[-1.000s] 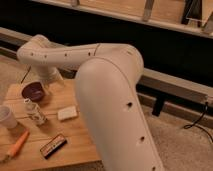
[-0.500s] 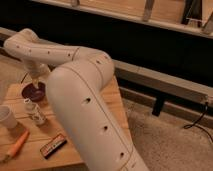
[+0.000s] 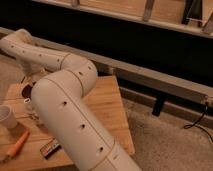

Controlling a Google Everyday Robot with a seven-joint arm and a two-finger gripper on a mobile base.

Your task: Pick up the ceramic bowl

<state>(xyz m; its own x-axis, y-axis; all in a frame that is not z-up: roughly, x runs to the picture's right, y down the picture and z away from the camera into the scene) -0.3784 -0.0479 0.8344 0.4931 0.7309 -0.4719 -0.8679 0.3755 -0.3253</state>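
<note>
Only a sliver of the dark maroon ceramic bowl (image 3: pixel 26 92) shows, at the far left of the wooden table (image 3: pixel 111 107), beside the big white arm link (image 3: pixel 75 120) that crosses in front of it. The arm's thinner link (image 3: pixel 40 54) reaches left over the table and bends down there. My gripper (image 3: pixel 31 83) hangs at its end, well above the table, and is mostly hidden behind the arm. It does not touch the bowl.
A whitish cup (image 3: pixel 7 118) stands at the left edge. An orange stick-like item (image 3: pixel 18 145) and a dark snack bar (image 3: pixel 50 149) lie near the front edge. A small clear container (image 3: pixel 30 107) stands behind the arm. A grey rail (image 3: pixel 160 80) and a black cable (image 3: pixel 197 121) lie beyond the table.
The arm has swung further toward the camera and left. Its big link now covers the table's middle, most of the bowl and the pale block that showed earlier.
</note>
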